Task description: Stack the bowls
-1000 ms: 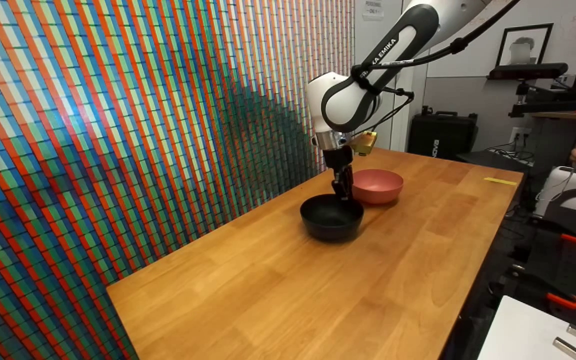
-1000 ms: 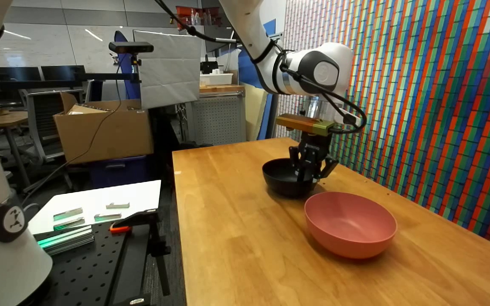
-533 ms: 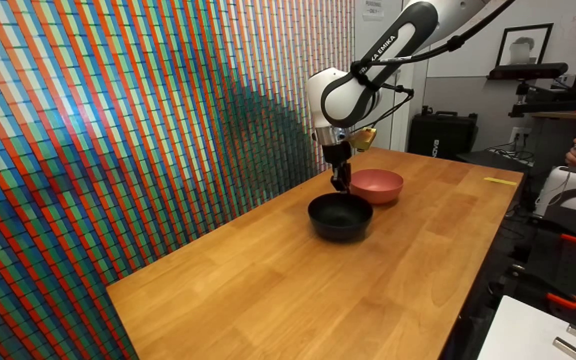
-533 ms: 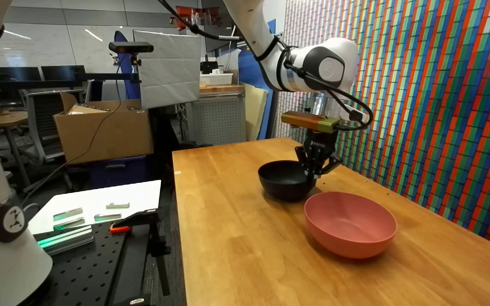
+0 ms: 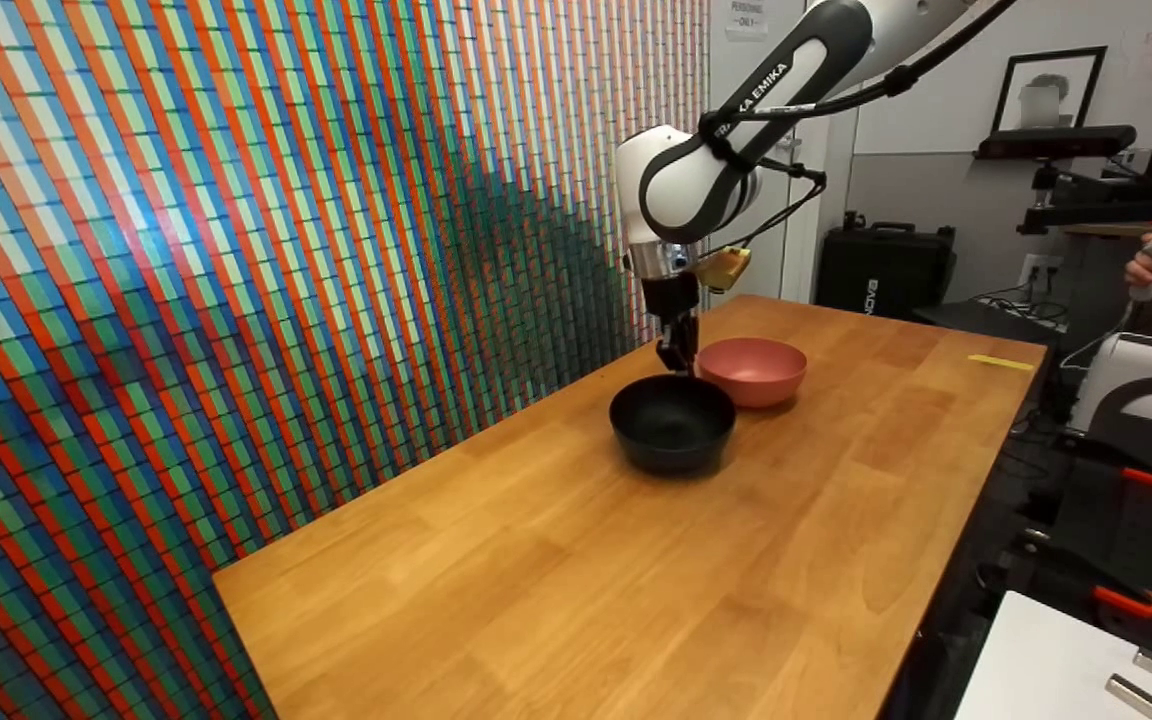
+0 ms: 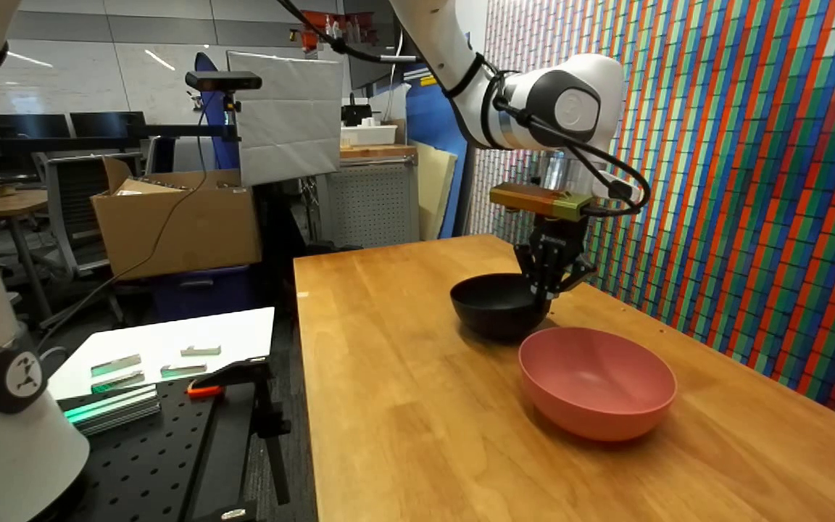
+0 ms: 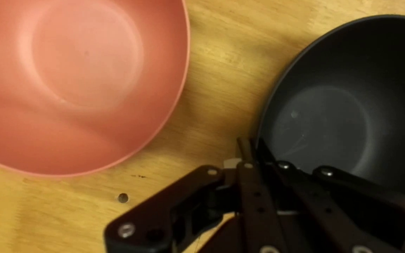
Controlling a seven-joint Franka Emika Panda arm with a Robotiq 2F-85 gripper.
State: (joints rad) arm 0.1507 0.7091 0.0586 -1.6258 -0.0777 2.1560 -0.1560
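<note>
Pinching fingers [image 7: 253, 182] hold the smooth, round black bowl [image 7: 346, 109].

— Checked the robot arm [image 5: 771, 86] in an exterior view?
— Read "KA EMIKA"; found preceding letters partly covered by a black cable [image 5: 854, 99].
— Inspected the door [image 5: 734, 62]?
— Noted "PERSONNEL ONLY" on a pale sign [image 5: 746, 18].
— And examined the black case [image 5: 891, 262]?
— Logged "NOVA", running sideways in pale letters.
</note>
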